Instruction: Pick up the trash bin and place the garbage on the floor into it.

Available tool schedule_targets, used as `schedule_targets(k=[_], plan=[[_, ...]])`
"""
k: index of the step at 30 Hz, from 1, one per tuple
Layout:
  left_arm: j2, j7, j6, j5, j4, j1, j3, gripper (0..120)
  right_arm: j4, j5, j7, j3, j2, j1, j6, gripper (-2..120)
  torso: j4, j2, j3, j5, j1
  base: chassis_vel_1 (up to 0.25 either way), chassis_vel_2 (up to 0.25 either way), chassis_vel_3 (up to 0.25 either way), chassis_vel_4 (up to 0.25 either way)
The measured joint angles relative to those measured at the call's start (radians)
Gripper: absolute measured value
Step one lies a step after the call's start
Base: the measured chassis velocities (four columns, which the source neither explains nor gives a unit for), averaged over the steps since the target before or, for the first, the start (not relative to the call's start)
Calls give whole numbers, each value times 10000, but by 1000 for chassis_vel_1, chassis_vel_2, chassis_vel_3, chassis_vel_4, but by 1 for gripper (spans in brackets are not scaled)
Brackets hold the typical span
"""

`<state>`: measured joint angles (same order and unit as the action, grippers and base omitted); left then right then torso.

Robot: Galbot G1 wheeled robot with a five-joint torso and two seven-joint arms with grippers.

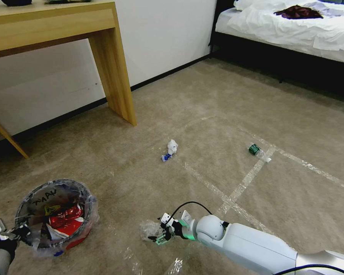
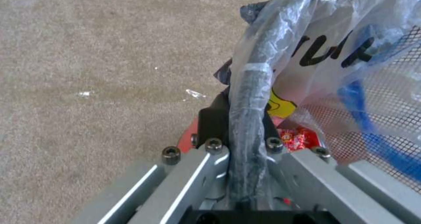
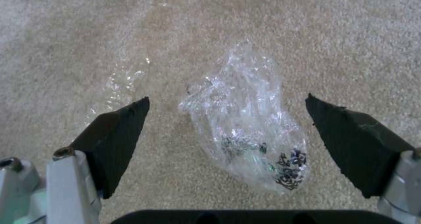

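Holding the small round dark mesh bin [image 1: 55, 214] at lower left, the left gripper [image 1: 21, 232] was clamped on its rim; wrappers lay inside; the right gripper [image 1: 160, 231], jaws apart, straddled crumpled clear plastic [image 3: 245, 138]; a white tissue [image 1: 172, 147] and green-labelled bottle [image 1: 256, 150] remained mid-frame.

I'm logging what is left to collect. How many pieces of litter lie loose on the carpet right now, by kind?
Crumpled clear plastic wrapper, between the open fingers of the right claw: 1
White tissue wad with a blue scrap: 1
Green-labelled bottle: 1
Total: 3
The rest sits in the trash bin, its rim gripped by the left claw.
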<state>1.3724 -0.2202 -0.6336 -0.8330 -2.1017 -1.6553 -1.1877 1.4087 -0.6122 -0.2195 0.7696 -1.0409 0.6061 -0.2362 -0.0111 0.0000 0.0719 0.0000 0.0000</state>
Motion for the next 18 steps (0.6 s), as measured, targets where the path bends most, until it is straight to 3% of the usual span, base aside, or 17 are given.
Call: schedule_targets(k=[18], plan=[[-15, 0, 14, -29, 22, 9, -11, 0, -513, 112, 2, -48, -272, 116, 183, 90, 0, 0, 0, 0, 0, 0, 0, 0, 0]])
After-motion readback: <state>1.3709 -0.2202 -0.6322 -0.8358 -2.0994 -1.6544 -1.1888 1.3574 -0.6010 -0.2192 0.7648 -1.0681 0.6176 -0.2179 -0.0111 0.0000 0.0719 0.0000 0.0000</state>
